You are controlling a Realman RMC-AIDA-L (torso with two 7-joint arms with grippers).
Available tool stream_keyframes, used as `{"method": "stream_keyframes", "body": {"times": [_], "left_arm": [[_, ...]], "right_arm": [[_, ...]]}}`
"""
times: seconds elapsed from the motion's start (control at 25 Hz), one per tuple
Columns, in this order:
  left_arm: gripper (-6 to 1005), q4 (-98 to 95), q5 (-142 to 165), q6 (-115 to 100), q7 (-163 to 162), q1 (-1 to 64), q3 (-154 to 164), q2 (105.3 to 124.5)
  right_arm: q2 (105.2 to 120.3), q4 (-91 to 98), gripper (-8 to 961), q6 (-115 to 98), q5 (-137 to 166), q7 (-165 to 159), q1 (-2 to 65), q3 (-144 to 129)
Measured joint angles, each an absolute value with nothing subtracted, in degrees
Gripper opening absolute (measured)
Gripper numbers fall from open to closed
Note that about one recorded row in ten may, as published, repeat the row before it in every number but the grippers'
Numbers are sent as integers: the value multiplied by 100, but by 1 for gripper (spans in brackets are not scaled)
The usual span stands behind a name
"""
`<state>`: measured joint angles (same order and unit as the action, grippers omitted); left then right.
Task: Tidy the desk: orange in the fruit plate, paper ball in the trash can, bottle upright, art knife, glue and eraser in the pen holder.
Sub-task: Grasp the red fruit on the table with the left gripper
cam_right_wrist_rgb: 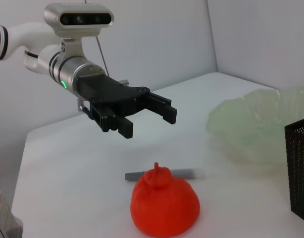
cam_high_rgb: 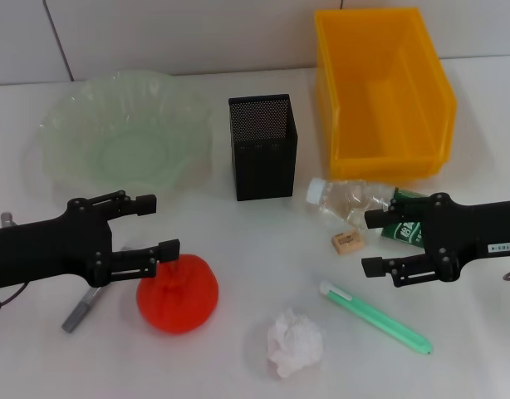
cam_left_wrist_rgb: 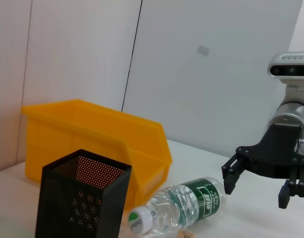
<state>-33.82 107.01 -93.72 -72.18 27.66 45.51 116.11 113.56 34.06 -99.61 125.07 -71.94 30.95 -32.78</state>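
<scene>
left end effector (cam_high_rgb: 155,224) released, hovering beside orange (cam_high_rgb: 178,293) for a grab; right end effector (cam_high_rgb: 373,243) released over toppled bottle (cam_high_rgb: 355,202).

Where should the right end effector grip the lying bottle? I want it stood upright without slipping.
Probably across the middle of the bottle, coming from above. It lies on its side, cap toward the pen holder, so its round body offers two opposite sides. The open right end effector hovers over its label end.

- A smooth white tabletop (cam_high_rgb: 238,366) fills the scene.
- Pale, seamed wall panels (cam_high_rgb: 155,33) stand behind it.
- A light grey panel wall (cam_left_wrist_rgb: 216,74) rises beyond the table's far edge.
</scene>
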Motion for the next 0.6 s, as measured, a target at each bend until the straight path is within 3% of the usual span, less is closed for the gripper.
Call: {"method": "stream_keyframes", "body": {"times": [0.36,0.6], "left_arm": [[823,-3402,10965,-9219,-7297,3073,4761,11686],[743,-3415,11082,-9255,-7356,3164,4772,11696]], "right_arm": [[11356,3403,784,-9939,12507,-7154,3103,-3287],[11364,3393,784,-9939,12507,-7154,3091,-3287]]}}
